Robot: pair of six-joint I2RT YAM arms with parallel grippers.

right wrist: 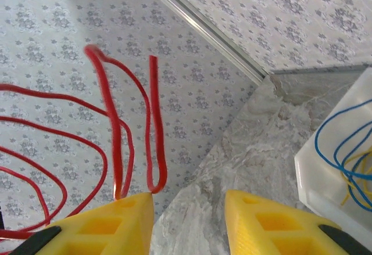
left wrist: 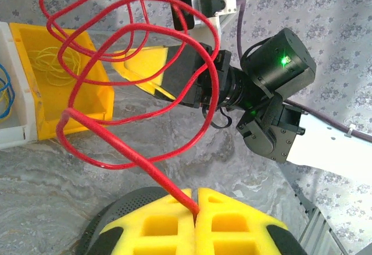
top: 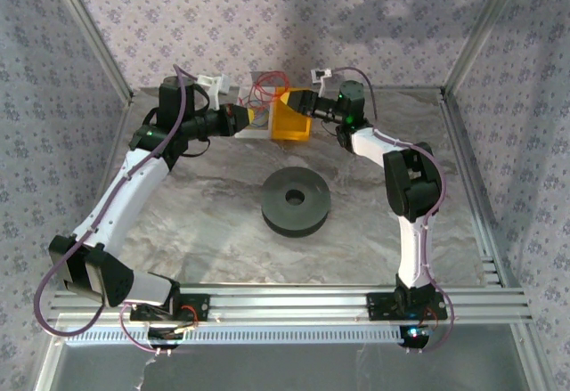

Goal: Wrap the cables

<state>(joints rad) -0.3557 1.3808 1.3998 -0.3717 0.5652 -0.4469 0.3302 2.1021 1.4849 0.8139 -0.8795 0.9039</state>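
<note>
Pinching red cable [right wrist: 154,121] betw. its pressed-together fingers, L gripper [left wrist: 196,205] holds the loose loops up in the air near yellow bin [top: 289,124]. R gripper [right wrist: 189,197] faces it, fingers spread, loops hanging just beside one fingertip.

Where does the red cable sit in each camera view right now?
Top external: the red cable is at the far edge, between the two arms' tips, above the white tray.
Left wrist: its loops cross the upper left and centre, with the end pinched in the left end effector.
Right wrist: its loops cover the left half, against the wall.
Shared landmark: the white tray holding blue wire.
</note>
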